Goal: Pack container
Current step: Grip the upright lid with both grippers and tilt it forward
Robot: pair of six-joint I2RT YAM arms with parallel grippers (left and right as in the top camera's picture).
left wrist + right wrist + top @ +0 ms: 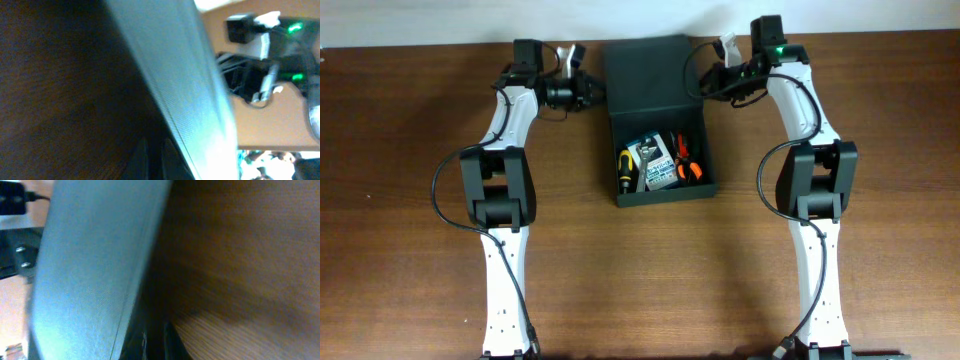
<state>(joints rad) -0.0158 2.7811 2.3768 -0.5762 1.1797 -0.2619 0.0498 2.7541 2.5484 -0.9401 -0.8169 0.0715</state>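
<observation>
Container (665, 193) open overhead; only lid (185, 75) at both wrists

Blurred lid (185, 85) of the container (665, 193), apparently, across 2 wrist views.

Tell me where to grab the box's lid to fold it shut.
Pinch the lid by a side edge near a far corner, coming in from the side. It is a thin flap folded back behind the box, hinged along its rear wall, so the far end swings freest.
</observation>
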